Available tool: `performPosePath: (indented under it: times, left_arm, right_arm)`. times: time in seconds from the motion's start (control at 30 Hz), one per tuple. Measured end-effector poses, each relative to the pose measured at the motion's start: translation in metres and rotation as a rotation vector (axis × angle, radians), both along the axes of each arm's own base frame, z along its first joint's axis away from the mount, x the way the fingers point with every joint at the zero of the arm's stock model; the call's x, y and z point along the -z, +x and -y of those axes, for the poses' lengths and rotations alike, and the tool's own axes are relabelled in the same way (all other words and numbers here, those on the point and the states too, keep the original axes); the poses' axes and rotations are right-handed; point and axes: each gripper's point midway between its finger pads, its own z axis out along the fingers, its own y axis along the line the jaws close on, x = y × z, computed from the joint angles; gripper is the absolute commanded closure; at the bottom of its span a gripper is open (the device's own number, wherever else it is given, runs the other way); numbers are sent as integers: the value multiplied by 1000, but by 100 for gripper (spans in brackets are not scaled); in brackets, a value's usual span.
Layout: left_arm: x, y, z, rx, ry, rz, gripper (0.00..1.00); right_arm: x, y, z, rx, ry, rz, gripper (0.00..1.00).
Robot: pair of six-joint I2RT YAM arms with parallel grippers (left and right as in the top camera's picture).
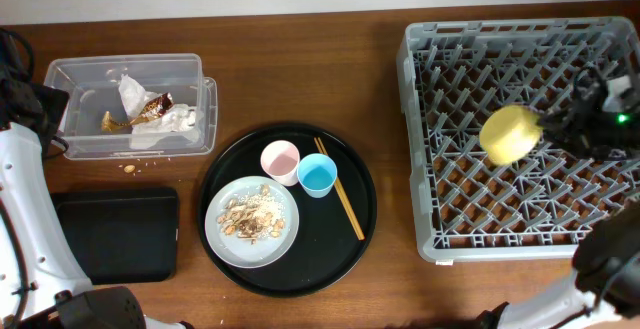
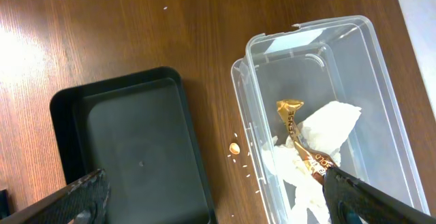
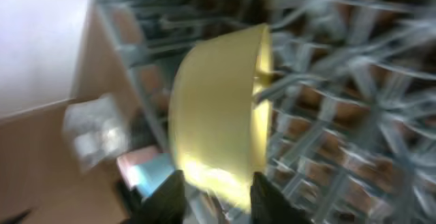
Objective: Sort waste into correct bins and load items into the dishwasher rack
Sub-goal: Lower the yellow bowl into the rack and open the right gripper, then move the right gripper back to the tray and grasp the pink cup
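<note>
My right gripper (image 1: pixel 545 126) is opening and has let go of the yellow bowl (image 1: pixel 509 134), which rests tilted on its side in the grey dishwasher rack (image 1: pixel 420 69); the right wrist view shows the bowl (image 3: pixel 218 108) beyond the fingers (image 3: pixel 216 195), blurred. The clear tub (image 1: pixel 190 64) at the back left holds white paper (image 1: pixel 175 121) and a brown-gold wrapper (image 1: pixel 150 104). My left gripper (image 2: pixel 214 200) is open and empty above the gap between the shallow black tray (image 2: pixel 136 142) and the tub (image 2: pixel 381 101). The pink cup (image 1: pixel 280 159), blue cup (image 1: pixel 317 176), chopsticks (image 1: pixel 342 204) and grey plate (image 1: pixel 215 231) with food scraps (image 1: pixel 250 217) sit on the round tray.
The large round black tray (image 1: pixel 360 179) lies in the middle. A small crumb (image 1: pixel 130 167) lies on the wood in front of the tub, also in the left wrist view (image 2: pixel 234 148). The shallow black tray (image 1: pixel 115 234) sits at the front left.
</note>
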Motion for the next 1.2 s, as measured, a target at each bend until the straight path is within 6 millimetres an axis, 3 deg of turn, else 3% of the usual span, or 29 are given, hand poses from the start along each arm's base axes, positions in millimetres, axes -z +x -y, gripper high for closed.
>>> performPosePath:
  times: [0.03,0.13,0.2,0.23,0.33,0.47,0.6,0.63,0.67,0.7,0.83,0.93,1.13,1.2]
  left_arm:
    - [0,0,0,0,0,0,1]
    - [0,0,0,0,-1,-1,1]
    - [0,0,0,0,-1,-1,1]
    - [0,0,0,0,0,0,1]
    - [0,0,0,0,0,-1,1]
    - [0,0,0,0,0,0,1]
    - [0,0,0,0,0,0,1]
    - [0,0,0,0,0,0,1]
    - [0,0,0,0,0,0,1]
    - [0,0,0,0,0,0,1]
    - [0,0,0,0,0,0,1]
    - [0,0,0,0,0,0,1]
    - [0,0,0,0,-1,-1,1]
    - [0,0,0,0,0,0,1]
  right_arm:
    - [-21,-10,9,56,-112,-12,51]
    - [-75,-28,18,151,-302,63,48]
    - [-100,-36,15,175,-376,106,53]
    - [-102,-34,10,163,-400,112,57]
    - [-85,-5,-9,66,-436,96,71]
    - [-41,51,-23,-35,-518,77,74]
    - [27,73,-19,-73,-579,-77,75]
    - [39,71,-17,-75,-581,-115,82]
    - [47,67,-16,-82,-579,-150,96]
    - [58,60,-15,-90,-574,-202,96]
    - [65,30,-22,-81,-535,-339,94]
    - [62,6,-29,-98,-503,-429,96]
    - [56,-23,-33,-122,-497,-536,96]
    - [40,-28,-39,-123,-486,-502,95]
